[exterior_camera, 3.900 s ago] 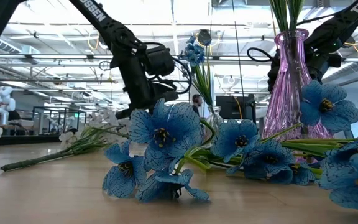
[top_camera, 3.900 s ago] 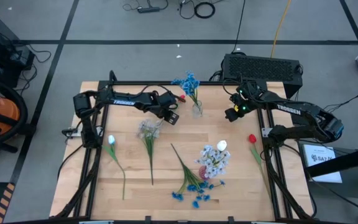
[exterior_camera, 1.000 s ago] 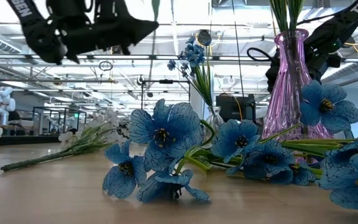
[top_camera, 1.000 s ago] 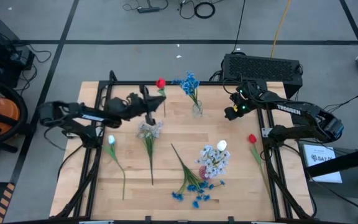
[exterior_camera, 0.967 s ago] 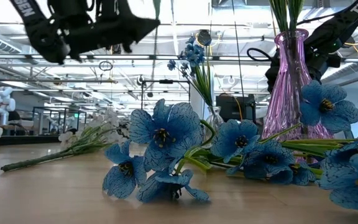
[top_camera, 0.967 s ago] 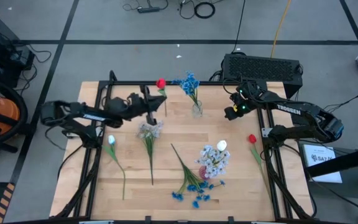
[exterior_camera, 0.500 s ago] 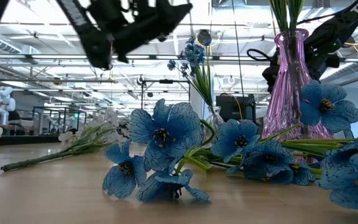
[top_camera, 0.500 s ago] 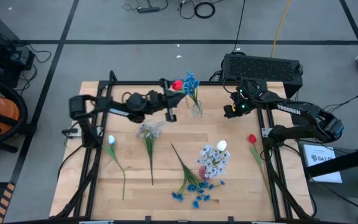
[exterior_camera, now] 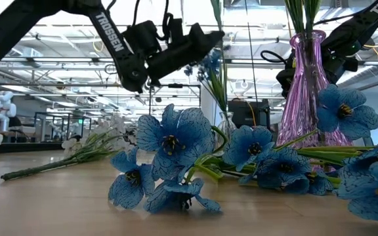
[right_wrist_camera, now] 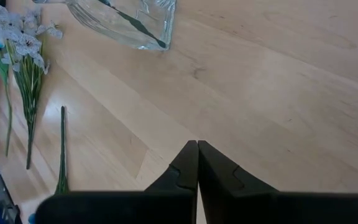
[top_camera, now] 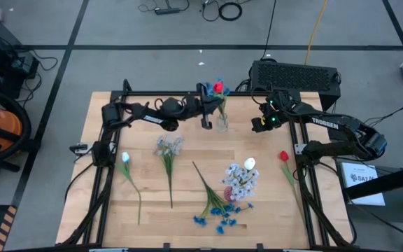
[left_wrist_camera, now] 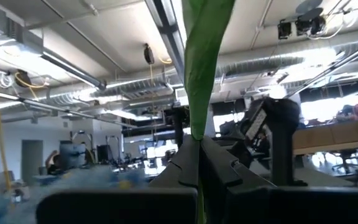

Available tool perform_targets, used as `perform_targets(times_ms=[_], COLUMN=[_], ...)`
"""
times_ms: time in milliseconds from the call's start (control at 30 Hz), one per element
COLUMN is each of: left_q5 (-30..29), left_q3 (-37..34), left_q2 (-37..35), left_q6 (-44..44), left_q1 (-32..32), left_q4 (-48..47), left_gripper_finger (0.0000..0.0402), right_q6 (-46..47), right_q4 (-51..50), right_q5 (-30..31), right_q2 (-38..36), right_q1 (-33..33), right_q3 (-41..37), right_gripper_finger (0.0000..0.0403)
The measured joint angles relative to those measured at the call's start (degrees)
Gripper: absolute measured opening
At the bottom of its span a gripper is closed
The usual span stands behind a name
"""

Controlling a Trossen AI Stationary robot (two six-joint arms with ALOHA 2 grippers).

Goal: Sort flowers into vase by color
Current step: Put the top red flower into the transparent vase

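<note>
A small red tulip [top_camera: 219, 87] with a smooth, flat green stem [left_wrist_camera: 202, 68] stands upright in the left hand [top_camera: 208, 110], whose two dark fingers are clenched on that stem; the bloom sits above the fingertips, right over the clear glass vase [top_camera: 222, 124] at the far edge of the tabletop [top_camera: 187, 178]. Bright blue clusters [top_camera: 213, 92] already in that vase crowd just beside the red bloom. The left arm reaches out long and nearly level from its base, the wrist raised well above the wood.

Farther from that hand, toward the near edge, a ribbed, narrow-necked pink glass vase [exterior_camera: 307, 92] holds pale lavender-white clusters [top_camera: 241, 178] and a white tulip [top_camera: 250, 164]. Loose blue clusters [top_camera: 219, 215] with papery, veined petals lie beside it on their thin stems. A pale cluster [top_camera: 167, 146] and another white tulip [top_camera: 126, 158] lie flat below the left arm, and a second red tulip [top_camera: 284, 157] rests near the right rim.

The right hand [top_camera: 258, 126] hovers bent-elbowed just beyond the clear vase, fingers pressed together on nothing above bare pale wood.
</note>
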Motion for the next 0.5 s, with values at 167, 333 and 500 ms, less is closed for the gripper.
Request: perform_targets(times_ms=[167, 333, 500], left_q5=[0.32, 0.40, 0.44], left_q3=[0.00, -0.02, -0.02], left_q2=[0.11, 0.13, 0.13], left_q6=[1.86, 4.08, 6.07], left_q1=[0.79, 0.40, -0.25], left_q4=[-1.72, -6.92, -10.01], left_gripper_finger=[0.0000, 0.0000, 0.0008], right_q6=[-0.84, -0.98, -1.00], right_q4=[0.00, 0.00, 0.04], right_q5=[0.03, 0.04, 0.09], right_q2=[0.00, 0.00, 0.00], right_q1=[-0.01, -0.02, -0.01], right_q3=[0.00, 0.00, 0.00], right_gripper_finger=[0.0000, 0.0000, 0.0000])
